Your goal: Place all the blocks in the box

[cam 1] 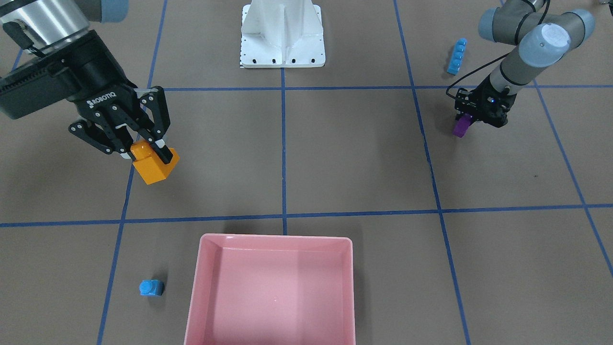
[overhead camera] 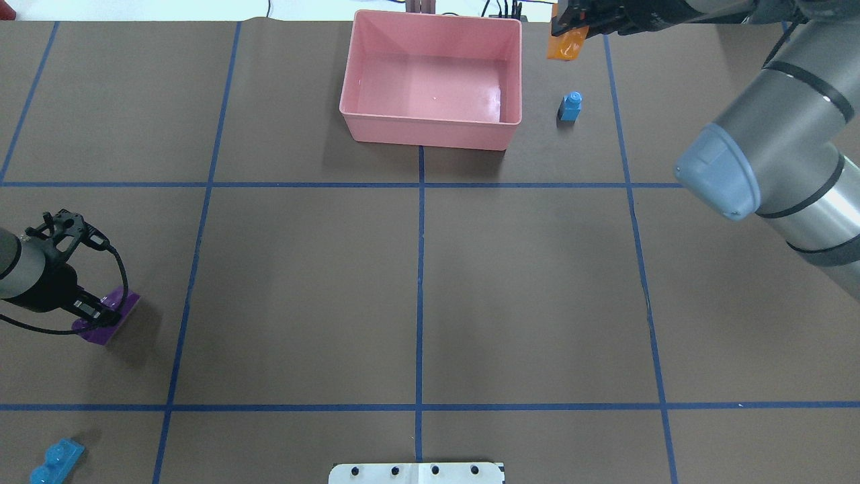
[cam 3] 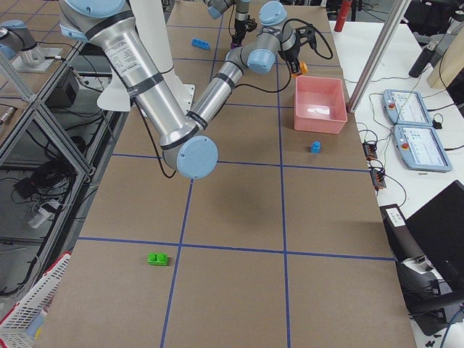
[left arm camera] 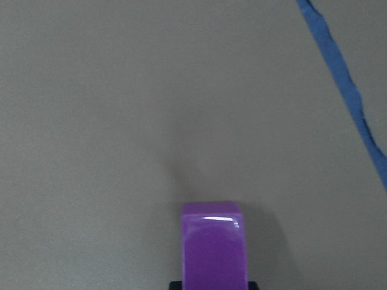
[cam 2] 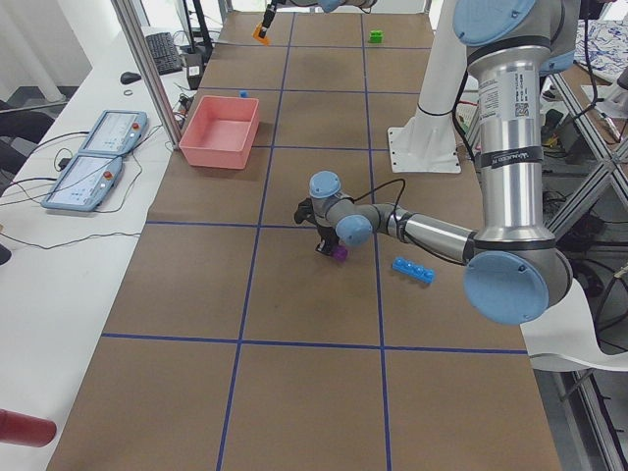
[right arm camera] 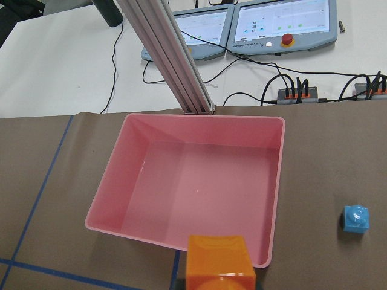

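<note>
My right gripper is shut on the orange sloped block and holds it above the table, beside the pink box. In the right wrist view the orange block hangs just short of the box's near rim. My left gripper is shut on the purple wedge, low at the table; the wedge fills the bottom of the left wrist view. The small blue block stands to the right of the box. The long blue block lies near the left arm. Far off on the right arm's side lies the green block.
The white robot base stands at the table's middle near edge. Blue tape lines grid the brown table. Beyond the box are an aluminium post, control pendants and cables.
</note>
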